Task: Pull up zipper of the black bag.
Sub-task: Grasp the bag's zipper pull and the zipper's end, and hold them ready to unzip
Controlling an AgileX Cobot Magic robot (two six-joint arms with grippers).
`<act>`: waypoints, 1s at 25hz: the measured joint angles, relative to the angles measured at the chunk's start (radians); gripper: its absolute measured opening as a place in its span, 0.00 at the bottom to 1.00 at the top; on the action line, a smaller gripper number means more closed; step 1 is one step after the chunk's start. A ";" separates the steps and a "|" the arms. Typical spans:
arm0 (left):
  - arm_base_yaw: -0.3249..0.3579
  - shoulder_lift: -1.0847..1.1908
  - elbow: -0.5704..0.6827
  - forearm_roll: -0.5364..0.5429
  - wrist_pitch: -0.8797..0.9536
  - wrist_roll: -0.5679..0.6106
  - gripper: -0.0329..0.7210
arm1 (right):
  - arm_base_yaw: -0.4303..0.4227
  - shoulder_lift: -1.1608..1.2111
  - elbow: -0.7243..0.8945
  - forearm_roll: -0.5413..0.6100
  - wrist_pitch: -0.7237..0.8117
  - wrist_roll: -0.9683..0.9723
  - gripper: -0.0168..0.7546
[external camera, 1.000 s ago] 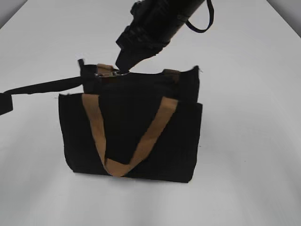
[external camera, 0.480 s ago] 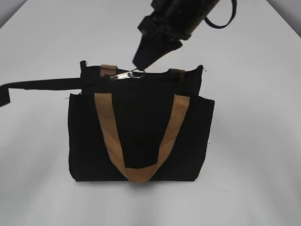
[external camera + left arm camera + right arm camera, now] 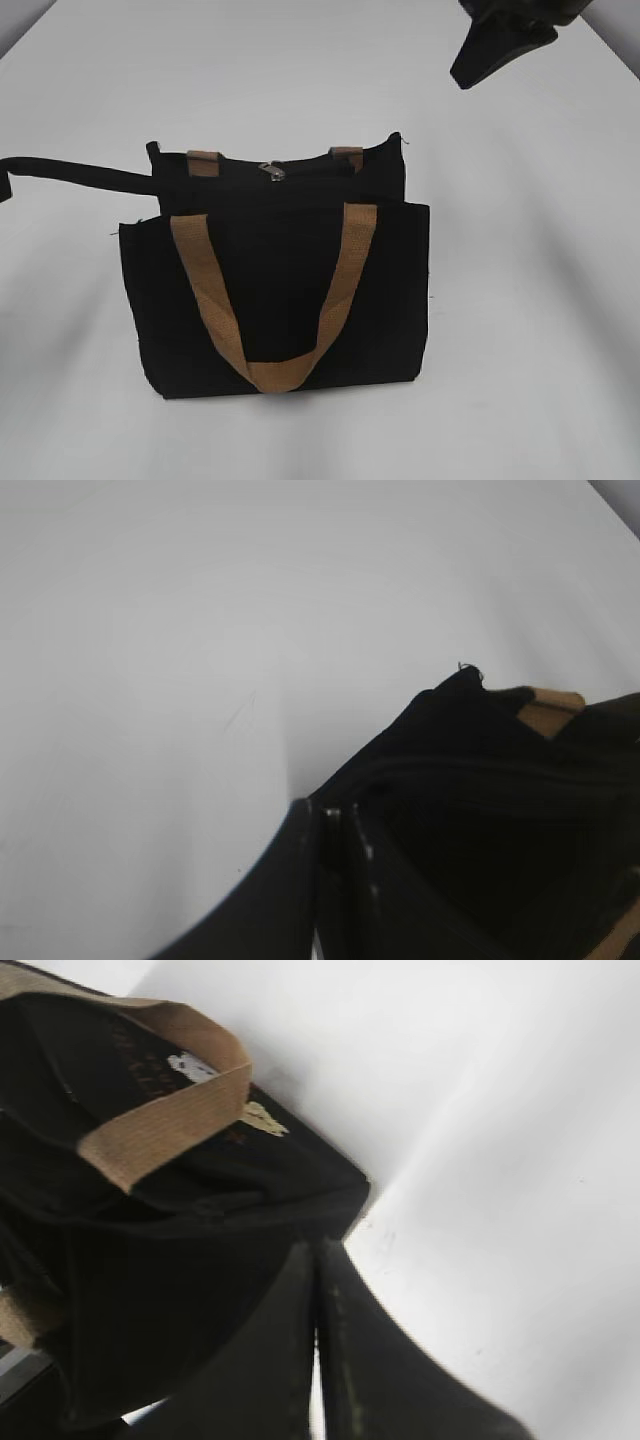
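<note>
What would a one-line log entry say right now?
right pincer: shut, lifted clear | zipper: pull free, mid-rim | black bag: upright | left pincer: shut on far end of black strap

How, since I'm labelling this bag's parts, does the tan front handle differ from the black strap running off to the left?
The tan handle is light brown; the black strap matches the bag's fabric.
The tan handle hangs in a U-shaped loop down the front panel, while the black strap stretches sideways from the upper left corner, over the table.
The tan handle looks wider than the black strap.
Both are flat bands fixed to the black bag.
</note>
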 joint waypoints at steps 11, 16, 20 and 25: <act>0.000 -0.024 -0.020 -0.014 0.073 -0.001 0.08 | 0.230 0.048 -0.002 0.301 -0.113 -0.201 0.39; 0.000 -0.136 -0.020 -0.028 0.103 -0.001 0.08 | 0.270 0.131 -0.002 0.237 -0.174 -0.171 0.54; 0.000 -0.165 -0.020 -0.029 0.123 -0.001 0.08 | 0.271 0.181 -0.002 0.222 -0.183 -0.144 0.54; 0.000 -0.164 -0.020 -0.031 0.127 -0.002 0.08 | 0.278 0.195 -0.002 0.224 -0.174 -0.155 0.46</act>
